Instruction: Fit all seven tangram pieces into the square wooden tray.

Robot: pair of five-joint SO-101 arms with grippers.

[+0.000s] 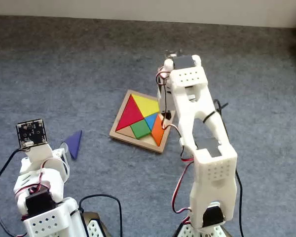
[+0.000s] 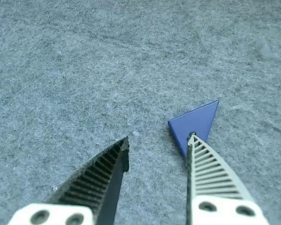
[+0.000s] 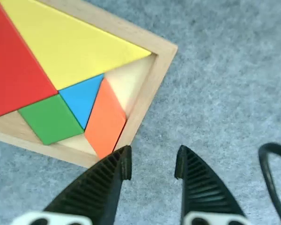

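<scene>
Left hand, closest to its wrist lens: two ribbed, pointed fingers, one black plastic, one pale, spread wide with nothing between them. The pale fingertip sits at the edge of the dark blue flat wooden triangle. Whether it touches cannot be judged. The black finger stands over bare cloth.

Surface: grey, felt-like carpeted worktop, fibrous and matte. A pale wall strip closes the far edge.

The blue triangle lies flat on the cloth, left of the square wooden tray and well apart from it. The tray is light wood with a raised rim, set at an angle near the middle of the worktop.

Six flat pieces are in the tray:
- large red triangle
- large yellow triangle, edge to edge with the red one
- small light blue triangle
- green square
- small plain wood-coloured triangle beside the green square
- orange parallelogram, whose near tip seems to overlap the rim at a corner

Bare wood shows between yellow, orange and the right rim, and in slivers along the near rim.

Right hand: black ribbed fingers apart, gripping nothing, over cloth just off the tray's right edge beside the orange piece. A black cable loop lies to its right.

Open carpet extends far and left of the tray.
</scene>
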